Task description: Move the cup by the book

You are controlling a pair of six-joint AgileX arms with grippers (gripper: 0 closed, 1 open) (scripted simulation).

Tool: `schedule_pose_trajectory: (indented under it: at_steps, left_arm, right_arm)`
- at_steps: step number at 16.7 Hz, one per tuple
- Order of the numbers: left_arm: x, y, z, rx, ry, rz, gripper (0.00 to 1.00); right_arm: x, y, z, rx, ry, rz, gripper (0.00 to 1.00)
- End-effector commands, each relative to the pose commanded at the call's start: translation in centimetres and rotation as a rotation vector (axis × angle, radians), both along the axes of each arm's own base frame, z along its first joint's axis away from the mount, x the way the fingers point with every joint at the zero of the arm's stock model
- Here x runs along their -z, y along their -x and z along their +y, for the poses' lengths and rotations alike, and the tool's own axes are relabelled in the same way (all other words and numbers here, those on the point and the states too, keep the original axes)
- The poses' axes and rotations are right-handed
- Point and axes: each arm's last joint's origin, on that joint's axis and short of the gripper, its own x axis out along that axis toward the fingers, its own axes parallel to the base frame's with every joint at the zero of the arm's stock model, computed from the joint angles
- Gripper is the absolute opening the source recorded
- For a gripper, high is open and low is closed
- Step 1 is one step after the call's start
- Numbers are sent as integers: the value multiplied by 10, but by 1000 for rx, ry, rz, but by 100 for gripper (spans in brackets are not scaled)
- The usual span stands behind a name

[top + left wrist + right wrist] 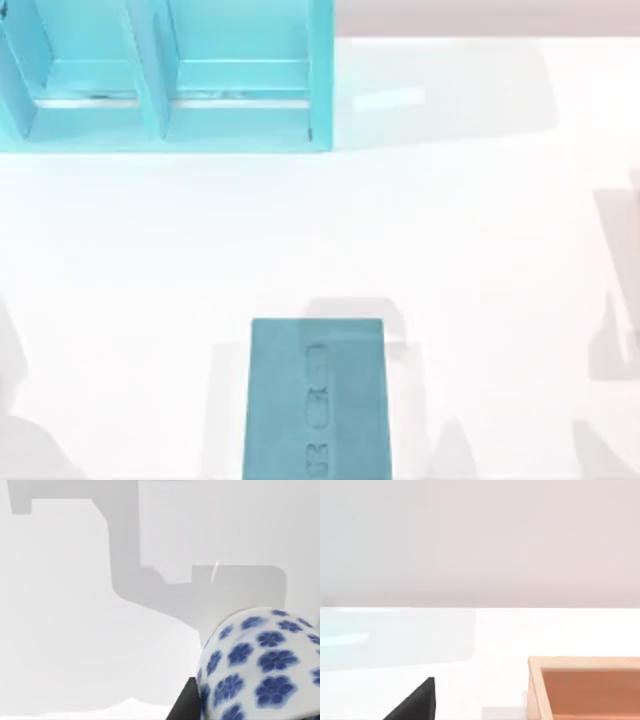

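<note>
**Cup close against the left claw, book at the table's near edge**

The book (316, 400) lay flat on the white table (480, 250), at the middle of the top view's lower edge, its embossed lettering running along the cover. A pale cyan shelf unit (165, 75) stood at the table's far left corner, well apart from the book.

In the left wrist view the cup (260, 670), white with dark blue flower marks, sat very near the camera, with a dark finger (182, 705) of the left claw touching or just beside its wall. Whether the claw had hold of the cup, or how far it was open, I cannot tell.

The right wrist view showed one dark fingertip (417, 702) of the right claw above the table, near an orange-brown wooden box (585, 687); its opening could not be judged.
</note>
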Motion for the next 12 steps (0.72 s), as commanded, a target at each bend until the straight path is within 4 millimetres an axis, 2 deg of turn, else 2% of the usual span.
schedule_pose_trajectory:
  at_steps: [7, 12]
  left_arm:
    - [-1, -1, 0, 3, -2, -2, 0]
    - [-33, -1, 1, 2, 3, 3, 0]
  right_arm:
    - [0, 0, 0, 0, 0, 0, 100]
    - [0, 0, 0, 0, 0, 0, 100]
